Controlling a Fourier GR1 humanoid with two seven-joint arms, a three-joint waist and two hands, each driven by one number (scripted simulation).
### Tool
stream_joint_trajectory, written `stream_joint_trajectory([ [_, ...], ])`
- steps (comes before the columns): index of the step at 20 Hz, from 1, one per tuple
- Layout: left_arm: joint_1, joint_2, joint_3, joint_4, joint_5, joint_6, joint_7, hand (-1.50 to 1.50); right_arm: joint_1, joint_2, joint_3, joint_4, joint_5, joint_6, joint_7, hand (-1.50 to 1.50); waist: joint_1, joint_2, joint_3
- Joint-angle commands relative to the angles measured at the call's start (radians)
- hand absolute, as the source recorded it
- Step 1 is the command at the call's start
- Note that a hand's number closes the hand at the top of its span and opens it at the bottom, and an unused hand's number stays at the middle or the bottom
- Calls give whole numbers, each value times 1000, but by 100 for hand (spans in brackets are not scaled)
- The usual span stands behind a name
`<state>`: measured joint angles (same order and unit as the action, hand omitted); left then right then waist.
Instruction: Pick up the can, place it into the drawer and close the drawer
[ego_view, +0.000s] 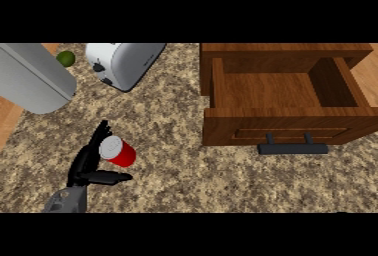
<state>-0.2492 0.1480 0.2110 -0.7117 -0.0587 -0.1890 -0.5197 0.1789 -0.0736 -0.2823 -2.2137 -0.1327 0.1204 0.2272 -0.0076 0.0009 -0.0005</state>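
Observation:
A red can (120, 152) with a silver top stands upright on the speckled counter at the lower left. My left hand (80, 172) comes in from the lower edge just left of it. Its fingers (94, 142) stretch straight up along the can's left side, and the thumb (111, 177) sticks out to the right just below the can. The hand is open, and I cannot tell whether it touches the can. The wooden drawer (284, 127) stands pulled open at the upper right, nothing inside, with a black handle (292, 148) on its front. My right hand is out of sight.
A silver toaster (122, 62) sits at the back, left of the drawer. A large grey cylinder (33, 77) lies at the far left with a small green object (66, 58) behind it. Bare counter (184, 170) lies between the can and the drawer.

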Motion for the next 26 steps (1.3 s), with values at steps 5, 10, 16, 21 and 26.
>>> stream_joint_trajectory([
  [5,-123,25,12,283,-26,-8,-200,-150,-40,-23,-20,41,14,12,11,-150,-3,2,0],
  [10,-179,44,-33,246,-38,-89,-90,-150,-18,0,-13,3,5,13,-13,-150,-3,0,0],
  [16,-256,-6,-24,358,-29,-113,-161,150,-90,-36,-27,-33,-4,-15,95,-150,-7,3,-1],
  [21,-253,-28,-37,350,-27,-145,-196,150,-124,10,40,8,99,-59,67,-150,1,2,0],
  [26,-277,-41,-47,405,-49,-133,-283,150,-110,-22,-12,22,47,-25,60,-150,-5,3,0],
])
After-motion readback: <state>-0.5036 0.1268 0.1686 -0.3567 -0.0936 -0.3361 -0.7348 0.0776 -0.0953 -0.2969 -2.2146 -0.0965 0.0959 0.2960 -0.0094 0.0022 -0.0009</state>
